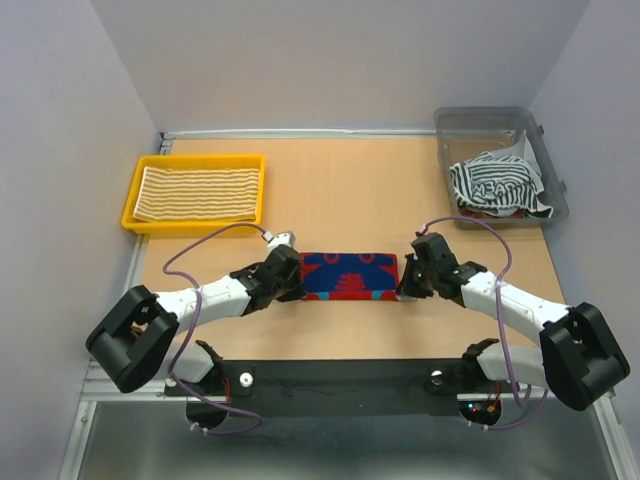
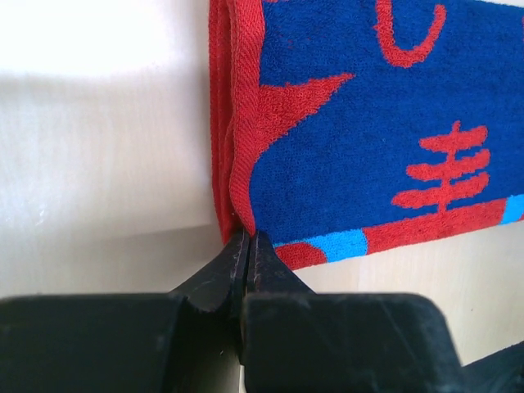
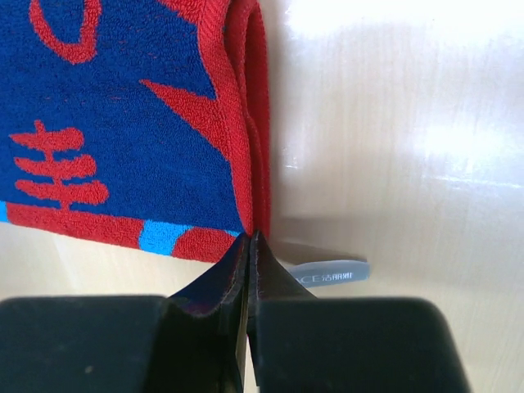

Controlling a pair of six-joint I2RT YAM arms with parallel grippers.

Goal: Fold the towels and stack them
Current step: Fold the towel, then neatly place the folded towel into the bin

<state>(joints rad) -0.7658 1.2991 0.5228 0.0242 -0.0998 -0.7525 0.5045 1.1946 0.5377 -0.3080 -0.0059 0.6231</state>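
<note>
A red-blue patterned towel (image 1: 350,276) lies folded into a narrow band on the table between the two arms. My left gripper (image 1: 296,291) is at the band's left end. In the left wrist view its jaws (image 2: 248,237) are pressed together on the near left corner of the towel (image 2: 368,123). My right gripper (image 1: 405,291) is at the right end, and its jaws (image 3: 255,237) are likewise shut on the near right corner of the towel (image 3: 106,123). A grey label (image 3: 327,272) sticks out beside that corner.
A yellow tray (image 1: 195,160) at the back left holds a flat yellow-cream striped towel (image 1: 198,195). A clear grey bin (image 1: 485,115) at the back right holds a crumpled black-white striped towel (image 1: 497,185). Walls close in the table on three sides.
</note>
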